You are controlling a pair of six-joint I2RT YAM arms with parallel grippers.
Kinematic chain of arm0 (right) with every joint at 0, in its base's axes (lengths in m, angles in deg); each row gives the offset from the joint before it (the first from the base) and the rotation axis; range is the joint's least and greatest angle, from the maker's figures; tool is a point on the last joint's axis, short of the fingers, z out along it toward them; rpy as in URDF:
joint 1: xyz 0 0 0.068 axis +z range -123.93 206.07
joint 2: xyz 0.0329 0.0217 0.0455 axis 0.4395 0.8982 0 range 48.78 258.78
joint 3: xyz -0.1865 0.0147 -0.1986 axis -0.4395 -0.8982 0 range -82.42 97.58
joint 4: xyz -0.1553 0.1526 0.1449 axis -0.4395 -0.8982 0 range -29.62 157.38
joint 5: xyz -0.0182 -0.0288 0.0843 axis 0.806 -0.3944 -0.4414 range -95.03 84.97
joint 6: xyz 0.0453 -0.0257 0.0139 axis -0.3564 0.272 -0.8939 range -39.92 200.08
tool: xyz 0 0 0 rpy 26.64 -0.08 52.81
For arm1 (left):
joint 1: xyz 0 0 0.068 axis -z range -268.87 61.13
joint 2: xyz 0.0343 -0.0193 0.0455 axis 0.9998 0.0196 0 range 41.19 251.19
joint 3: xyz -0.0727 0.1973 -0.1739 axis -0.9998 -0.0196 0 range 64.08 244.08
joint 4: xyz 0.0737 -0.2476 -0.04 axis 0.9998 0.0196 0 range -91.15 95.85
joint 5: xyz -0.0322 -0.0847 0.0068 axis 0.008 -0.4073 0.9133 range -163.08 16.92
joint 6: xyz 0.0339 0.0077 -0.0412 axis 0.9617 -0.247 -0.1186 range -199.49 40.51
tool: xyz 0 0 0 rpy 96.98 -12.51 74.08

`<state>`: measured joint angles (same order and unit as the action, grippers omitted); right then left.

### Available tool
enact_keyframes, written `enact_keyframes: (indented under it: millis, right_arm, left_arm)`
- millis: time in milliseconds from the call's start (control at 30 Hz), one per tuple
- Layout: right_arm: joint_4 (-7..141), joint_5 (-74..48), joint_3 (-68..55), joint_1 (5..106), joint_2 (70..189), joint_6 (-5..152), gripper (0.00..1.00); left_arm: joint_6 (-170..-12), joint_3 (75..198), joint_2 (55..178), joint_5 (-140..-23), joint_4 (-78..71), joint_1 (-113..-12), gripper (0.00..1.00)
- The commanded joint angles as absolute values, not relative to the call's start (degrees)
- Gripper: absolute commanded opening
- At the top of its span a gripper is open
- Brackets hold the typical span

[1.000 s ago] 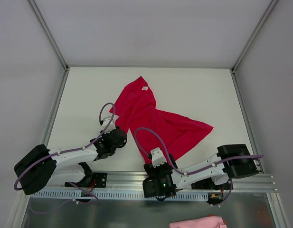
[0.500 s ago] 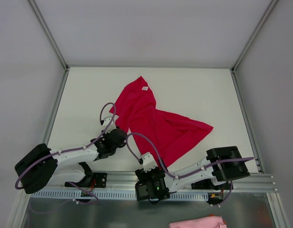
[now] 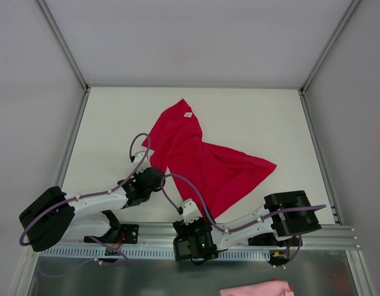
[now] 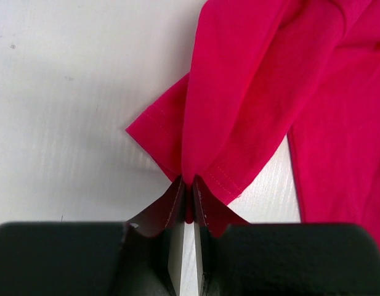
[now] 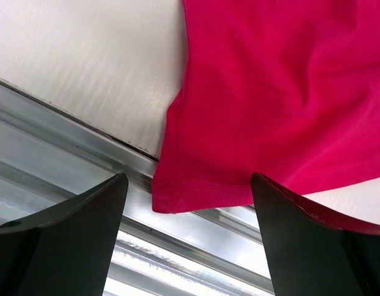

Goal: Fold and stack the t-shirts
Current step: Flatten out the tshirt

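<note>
White walls box in a pale counter [image 3: 263, 117], and the crimson t-shirt [image 3: 205, 161] lies across its middle, running from the far centre down toward the near right. It is nowhere near flat. It is bunched into a twisted diagonal with soft ridges, a small white label [image 3: 187, 115] shows at its far end, and I see no print anywhere. My left pincer [image 4: 185, 192] is clamped on a stitched edge at the shirt's near-left side, its jaws almost touching with only a sliver of red cloth between them. My right pincer [image 5: 188, 185] stands wide open and holds nothing, with the near corner of the hem lying between its fingers where the cloth reaches the metal rail [image 5: 60, 145] at the counter's front. I judge this to be the spreading-out step, well before any fold. Next I would want to lower the right pincer, close it on that hem corner without catching the rail, and then draw the two arms apart to stretch the cloth flat. A pale pink cloth [image 3: 257, 288] sits beyond the near edge, and I cannot tell what it is.
</note>
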<state>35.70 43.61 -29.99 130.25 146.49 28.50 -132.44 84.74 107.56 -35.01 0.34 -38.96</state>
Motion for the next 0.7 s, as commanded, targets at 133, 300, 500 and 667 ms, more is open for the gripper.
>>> enact_keyframes:
  millis: [133,300,500,667]
  right_arm:
    - [38.29,41.99,-29.33,129.70,148.88,29.45,0.87]
    - [38.91,41.73,-29.50,129.52,149.06,29.54,0.71]
    - [37.95,41.90,-28.54,129.43,149.06,29.54,0.32]
    - [35.66,42.60,-26.52,129.34,149.94,29.19,0.01]
  left_arm:
    - [-131.88,85.79,107.99,-33.88,-0.19,-38.69,0.00]
    - [-131.88,86.05,107.46,-33.53,0.25,-38.69,0.00]
    - [-131.44,86.49,107.20,-33.35,0.52,-38.60,0.00]
    - [-130.82,87.10,107.29,-33.18,0.52,-38.60,0.00]
